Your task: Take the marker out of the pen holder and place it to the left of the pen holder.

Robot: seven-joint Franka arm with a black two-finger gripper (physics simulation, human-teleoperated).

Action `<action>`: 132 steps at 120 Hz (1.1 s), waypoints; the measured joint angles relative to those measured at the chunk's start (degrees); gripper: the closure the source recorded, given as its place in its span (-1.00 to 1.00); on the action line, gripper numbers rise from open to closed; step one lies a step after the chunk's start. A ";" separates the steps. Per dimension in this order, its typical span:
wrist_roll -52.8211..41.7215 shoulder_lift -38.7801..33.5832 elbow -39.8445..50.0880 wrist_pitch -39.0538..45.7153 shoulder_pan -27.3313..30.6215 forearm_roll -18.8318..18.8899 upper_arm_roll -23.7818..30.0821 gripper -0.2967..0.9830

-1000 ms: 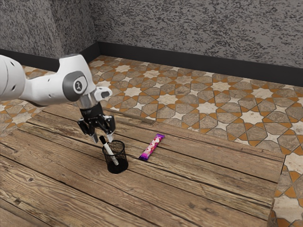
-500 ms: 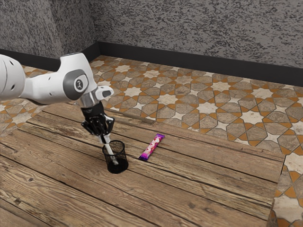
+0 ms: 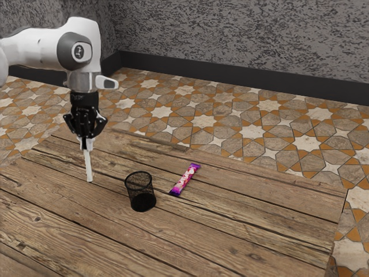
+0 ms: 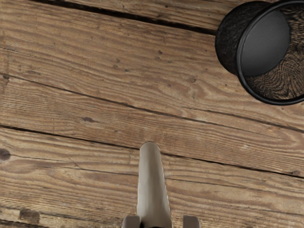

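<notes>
Marker (image 3: 88, 167) in gripper (image 3: 86, 146) (exterior view: purple-ended packet (image 3: 185, 179) on the table).

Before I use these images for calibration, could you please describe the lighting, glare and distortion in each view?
Exterior view: soft, even light, no harsh glare on the white arm, no strong shadow beside the pen holder; wrist view: a dull grey sheen inside the pen holder, and the marker looks large and foreshortened.

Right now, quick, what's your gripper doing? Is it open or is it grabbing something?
Gripper: closed, holding the marker, which points down outside the pen holder.
</notes>
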State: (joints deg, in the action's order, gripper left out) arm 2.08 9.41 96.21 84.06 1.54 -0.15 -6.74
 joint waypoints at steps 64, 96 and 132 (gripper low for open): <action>2.29 33.22 -21.09 -27.56 1.71 5.54 -4.96 0.64; 3.44 31.72 -22.90 -25.81 2.45 1.73 -4.45 -0.16; 4.73 1.30 -15.26 -7.99 -4.11 1.84 2.34 -0.44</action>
State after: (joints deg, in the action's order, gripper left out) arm 6.82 10.71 80.95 76.07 -2.57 1.68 -4.40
